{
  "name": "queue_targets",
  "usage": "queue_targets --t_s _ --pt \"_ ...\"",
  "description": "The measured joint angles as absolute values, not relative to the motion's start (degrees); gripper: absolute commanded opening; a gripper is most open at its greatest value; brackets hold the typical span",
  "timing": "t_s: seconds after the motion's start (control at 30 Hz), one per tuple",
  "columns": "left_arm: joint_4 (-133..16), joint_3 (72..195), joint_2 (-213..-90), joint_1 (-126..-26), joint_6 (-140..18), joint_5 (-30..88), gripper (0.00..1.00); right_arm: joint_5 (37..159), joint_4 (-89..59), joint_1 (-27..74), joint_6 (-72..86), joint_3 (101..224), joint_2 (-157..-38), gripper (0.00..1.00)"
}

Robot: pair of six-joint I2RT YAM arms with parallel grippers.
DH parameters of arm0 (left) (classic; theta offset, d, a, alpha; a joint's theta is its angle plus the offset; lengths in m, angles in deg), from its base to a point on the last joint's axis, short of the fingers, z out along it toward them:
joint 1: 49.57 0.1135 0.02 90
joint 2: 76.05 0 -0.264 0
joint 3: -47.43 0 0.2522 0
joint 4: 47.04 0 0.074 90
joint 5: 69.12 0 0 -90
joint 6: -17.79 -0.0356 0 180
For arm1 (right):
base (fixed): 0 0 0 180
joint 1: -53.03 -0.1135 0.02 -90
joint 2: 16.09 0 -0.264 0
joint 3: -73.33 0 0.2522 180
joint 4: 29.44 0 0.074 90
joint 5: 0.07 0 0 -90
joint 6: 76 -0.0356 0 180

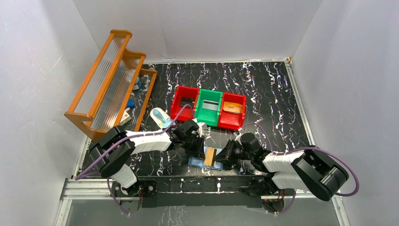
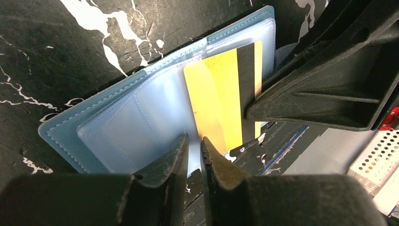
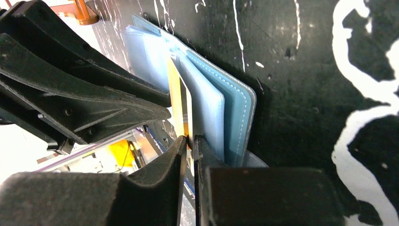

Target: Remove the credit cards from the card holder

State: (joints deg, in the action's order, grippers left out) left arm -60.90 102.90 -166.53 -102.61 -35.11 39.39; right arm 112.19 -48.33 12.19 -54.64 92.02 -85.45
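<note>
The card holder [image 2: 136, 117] lies open on the black marbled counter [image 1: 273, 103], at its near edge between the two arms, with its clear pockets facing up. A yellow card [image 2: 219, 99] with a black stripe sits partly out of one pocket. The left jaws are nearly pressed together, with a thin gap between their fingertips [image 2: 171, 153]. They straddle the lower edge of the clear pocket beside the card, but whether they clamp it cannot be told. The right jaws are also almost closed. The card's edge runs into the slit between their fingertips [image 3: 176, 150], though a firm pinch cannot be confirmed. Farther back stand a red bin [image 1: 178, 104], a green bin [image 1: 207, 120] and a second red bin [image 1: 231, 123].
</note>
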Motion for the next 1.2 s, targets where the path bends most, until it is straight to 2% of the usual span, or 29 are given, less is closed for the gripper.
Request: queue_targets --t_s 0.07,0.27,0.4,0.67,0.73,0.83,0.9,1.1,1.2 --pt "-60.8 102.9 -166.5 -102.7 -35.1 39.3 0.16 112.3 -49.4 12.2 -54.8 92.5 -86.9 0.18" --pt "-60.8 102.8 -166.5 -102.7 -34.8 39.0 0.15 113.6 -52.7 12.2 -55.2 93.8 -90.5 0.01" --pt "-60.8 102.2 -165.5 -103.0 -34.2 37.6 0.16 112.5 -50.0 12.1 -54.7 93.9 -87.6 0.0" --pt "-67.4 100.3 -159.2 -103.5 -33.6 29.5 0.2 102.7 -25.9 12.9 -47.0 100.4 -70.6 0.0" --pt "-69.5 99.8 -157.3 -103.5 -33.6 27.7 0.25 99.9 -21.2 13.3 -44.9 102.7 -67.2 0.0" --pt "-73.3 99.4 -153.6 -103.5 -33.7 24.9 0.41 97.2 -15.3 13.4 -41.8 105.4 -63.9 0.0" --pt "-75.3 99.5 -150.8 -103.5 -33.8 23.0 0.47 95.6 -11.8 13.4 -39.8 107.7 -62.9 0.0" --pt "-83.3 101.9 -142.1 -103.5 -35.5 15.8 0.69 89.9 -3.6 13.4 -32.6 115.5 -62.3 0.0" --pt "-87.2 104.2 -139.6 -103.2 -37.4 11.6 0.84 86.3 -0.9 13.4 -27.9 119.3 -62.5 0.0"
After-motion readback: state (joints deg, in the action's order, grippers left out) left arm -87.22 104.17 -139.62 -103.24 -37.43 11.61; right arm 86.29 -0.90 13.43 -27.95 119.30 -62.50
